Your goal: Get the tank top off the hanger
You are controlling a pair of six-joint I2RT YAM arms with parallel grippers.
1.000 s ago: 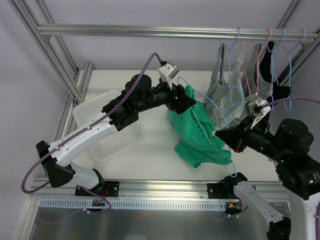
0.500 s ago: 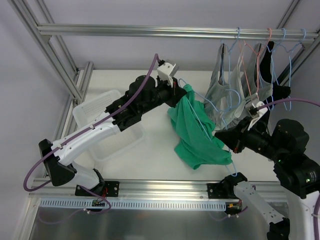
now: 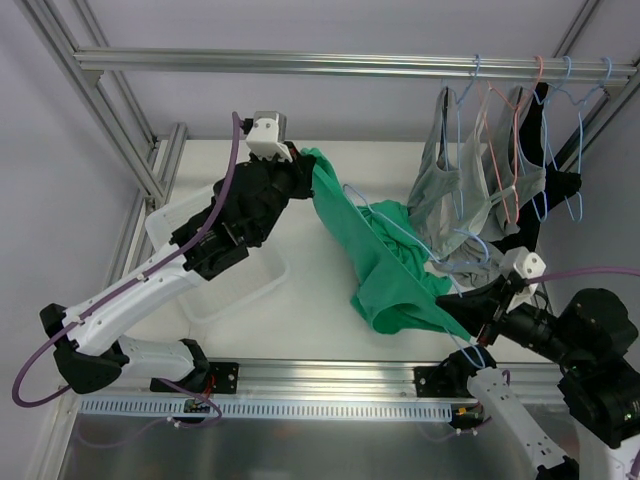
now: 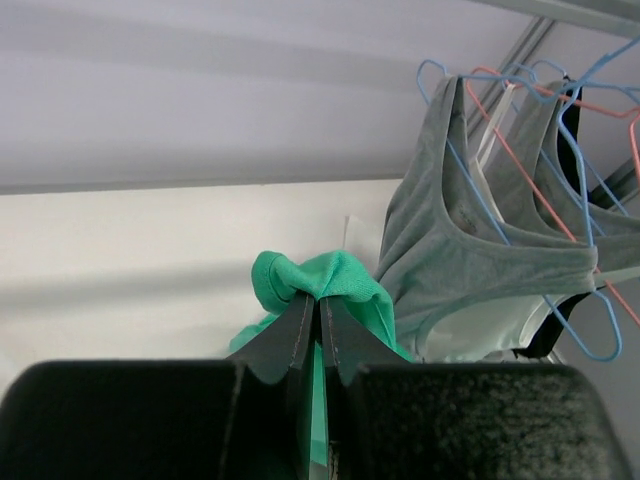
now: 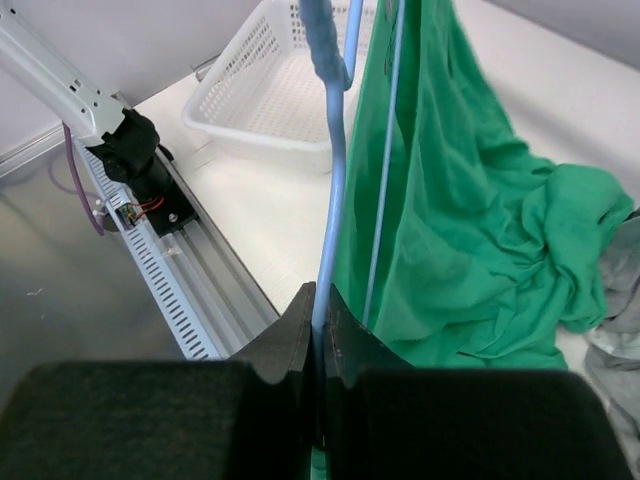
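The white basket (image 3: pixel 215 265) stands on the tabletop (image 3: pixel 300 315) at the left, apart from the green cloth; the left arm crosses above it and hides part of its inside, and from the right wrist only its mesh wall and rim show; no other container is in sight.

The green tank top (image 3: pixel 385 270) is stretched in a long diagonal band, its long axis running from upper left to lower right in the top view; the upper end is bunched in the left pincer (image 3: pixel 300 160), whose jaws are closed tight on a fold of the fabric, lifted off the tabletop; the lower end spreads wide and rumpled near the front rail.

The right pincer (image 3: pixel 445 305) is clamped narrow on the wire of the blue hanger (image 3: pixel 415 235); much of that wire is buried in the green folds, so how far the straps sit on it cannot be told.

At the upper right, grey tops (image 3: pixel 460 190) hang from a rail (image 3: pixel 350 62) on blue and pink hangers, overlapping one another, a dark garment half hidden behind them.
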